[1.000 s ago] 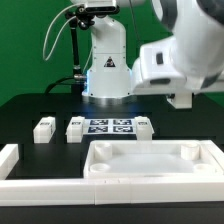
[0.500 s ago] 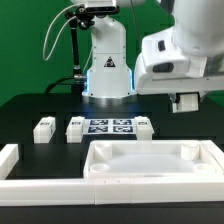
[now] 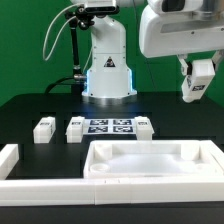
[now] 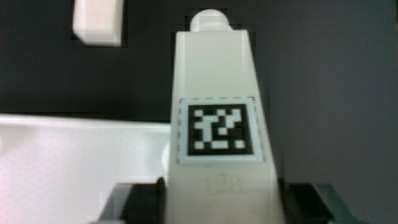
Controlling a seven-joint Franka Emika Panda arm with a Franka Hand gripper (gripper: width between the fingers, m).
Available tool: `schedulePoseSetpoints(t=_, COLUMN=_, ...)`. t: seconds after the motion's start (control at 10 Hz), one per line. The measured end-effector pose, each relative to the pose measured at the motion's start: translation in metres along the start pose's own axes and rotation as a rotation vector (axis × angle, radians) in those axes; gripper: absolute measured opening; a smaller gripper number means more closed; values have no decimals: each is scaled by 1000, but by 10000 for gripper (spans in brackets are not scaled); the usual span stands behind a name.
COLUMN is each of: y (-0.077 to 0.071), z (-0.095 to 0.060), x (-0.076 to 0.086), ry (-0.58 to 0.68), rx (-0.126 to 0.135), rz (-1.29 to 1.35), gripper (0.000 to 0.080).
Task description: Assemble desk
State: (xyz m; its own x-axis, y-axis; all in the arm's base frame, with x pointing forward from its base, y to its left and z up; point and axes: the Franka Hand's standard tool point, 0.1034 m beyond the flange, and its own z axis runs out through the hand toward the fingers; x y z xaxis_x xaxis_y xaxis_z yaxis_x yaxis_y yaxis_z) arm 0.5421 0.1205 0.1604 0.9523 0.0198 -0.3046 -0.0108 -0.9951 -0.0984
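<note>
One white plastic block leg (image 3: 193,92) is clamped in the two-finger gripper (image 3: 197,82) at the upper right of the exterior frame, well clear of the black table (image 3: 30,105). Its long axis runs roughly upright with a slight tilt, the lower end hanging below the fingers.

In the wrist view the same leg (image 4: 217,110) is a long, slim, square-sided bar running straight away from the camera. It is matte white, with flat faces and a small rounded peg at the far tip. A black-and-white square tag (image 4: 217,130) sits on the face towards the camera, nearer the gripped end. The dark fingers (image 4: 135,205) press on the two opposite sides of the near end. The jaws are part-closed, pinching the leg.

The wide white tray-like desk top (image 3: 150,172) lies flat at lower centre of the exterior frame. It has a raised rim and rounded corner sockets, and its long axis runs across the frame.

Three more small white block legs (image 3: 44,128) (image 3: 75,128) (image 3: 146,125) lie on the table in a row behind the top. The flat white marker board (image 3: 110,126) sits between the second and third.

Long white border rails (image 3: 40,185) run along the lower-left edge of the frame.

A blurred white block (image 4: 102,22) shows past the leg in the wrist view; which part it is cannot be told.
</note>
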Motion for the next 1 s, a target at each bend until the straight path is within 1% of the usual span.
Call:
schedulePoseSetpoints(t=0.2, y=1, z=-3, x=8, ry=138, rx=4, rz=-15, gripper=288)
schedulePoseSetpoints(t=0.3, y=6, z=-15, x=26, ry=248, rx=7, rz=-66, gripper=289)
schedulePoseSetpoints(t=0.4, y=6, z=-28, x=38, ry=305, rx=11, rz=-72, gripper=289)
schedulePoseSetpoints(t=0.5, y=-4, z=-48, x=54, ry=397, rx=17, rz=-86, gripper=289)
schedulePoseSetpoints(t=0.6, y=-12, z=-57, x=65, ry=503, rx=21, rz=-106, gripper=289)
schedulePoseSetpoints(t=0.7, y=-11, z=-53, x=65, ry=574, rx=22, rz=-105, gripper=289)
schedulePoseSetpoints(t=0.9, y=-9, z=-52, x=68, ry=675, rx=25, rz=-104, gripper=289)
schedulePoseSetpoints(t=1.0, y=-4, z=-48, x=69, ry=669, rx=12, rz=-131, gripper=289)
